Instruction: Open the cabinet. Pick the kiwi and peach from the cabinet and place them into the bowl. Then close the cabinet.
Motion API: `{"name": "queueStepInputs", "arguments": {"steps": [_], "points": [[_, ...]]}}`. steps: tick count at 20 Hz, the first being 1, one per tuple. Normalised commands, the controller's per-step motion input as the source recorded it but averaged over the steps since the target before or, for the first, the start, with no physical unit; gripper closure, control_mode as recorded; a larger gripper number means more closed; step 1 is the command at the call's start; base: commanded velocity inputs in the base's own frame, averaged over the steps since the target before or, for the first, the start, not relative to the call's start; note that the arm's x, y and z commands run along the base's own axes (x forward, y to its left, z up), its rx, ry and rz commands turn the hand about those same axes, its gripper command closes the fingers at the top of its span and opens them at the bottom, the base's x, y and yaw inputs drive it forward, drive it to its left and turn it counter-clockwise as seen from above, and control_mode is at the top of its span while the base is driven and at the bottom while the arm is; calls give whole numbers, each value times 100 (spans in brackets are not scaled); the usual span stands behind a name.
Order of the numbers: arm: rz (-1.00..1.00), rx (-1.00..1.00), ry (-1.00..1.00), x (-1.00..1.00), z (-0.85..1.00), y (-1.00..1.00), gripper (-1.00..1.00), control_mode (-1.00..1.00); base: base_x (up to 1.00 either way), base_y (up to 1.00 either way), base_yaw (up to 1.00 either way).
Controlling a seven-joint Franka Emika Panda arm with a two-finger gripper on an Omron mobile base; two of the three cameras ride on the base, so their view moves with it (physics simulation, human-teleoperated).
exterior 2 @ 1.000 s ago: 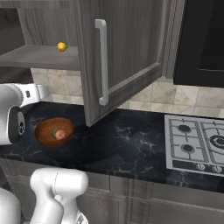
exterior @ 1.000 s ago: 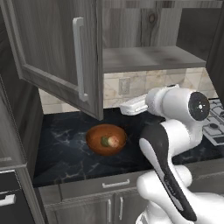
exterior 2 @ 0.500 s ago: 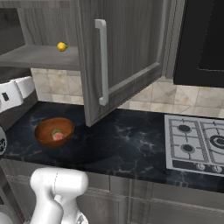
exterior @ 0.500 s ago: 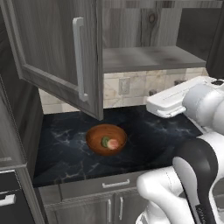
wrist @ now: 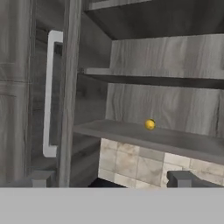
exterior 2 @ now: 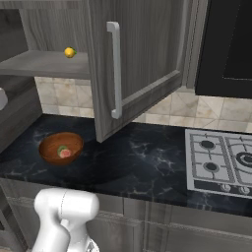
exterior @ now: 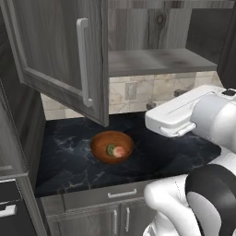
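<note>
Grey wood-grain panels of the cabinet (exterior: 69, 69) take up the upper part of both base views, with two tall doors (exterior 2: 133, 64) swung wide out over the bench (exterior 2: 138, 157), one on each side of the shelves; their long silver bar handles face the room, and the right door hangs between the open shelves and the stove top (exterior 2: 221, 162) at the right. On the lower shelf (wrist: 148, 138) sits a small yellow round fruit (wrist: 150, 124), alone near the shelf's back edge. Below, on the black marbled bench, the reddish-brown bowl (exterior: 112, 146) stands below the open doors, and inside it lie the kiwi (exterior: 110, 150) and the peach (exterior: 119, 151), touching each other. A row of small grey drawer and door fronts (exterior: 110, 207) runs under the bench. The white arm (exterior: 193, 115) reaches up at the right of the left base view, its forearm lying nearly level and pointing toward the cabinet's shelves, well above the bowl. The tool (wrist: 111, 178) is spread wide with nothing between its tips, aimed at the shelf with the yellow fruit. Its tips show at the lower left and lower right of the hand view.
</note>
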Motion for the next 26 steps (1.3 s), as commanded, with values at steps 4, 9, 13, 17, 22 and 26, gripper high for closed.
{"name": "queueStepInputs", "arguments": {"steps": [4,9,13,17,22,26], "points": [[6,8,-3,0,0,52,-100,-100,0,0,0],[0,10,-6,-3,0,65,-100,-100,0,0,0],[0,10,-14,-5,0,70,-100,-100,0,0,0],[-8,9,-21,3,-8,77,-100,-100,0,0,0],[-22,1,-16,53,-19,80,-100,-100,0,0,0],[-25,-1,-6,82,-5,47,-100,-100,0,0,0]]}}
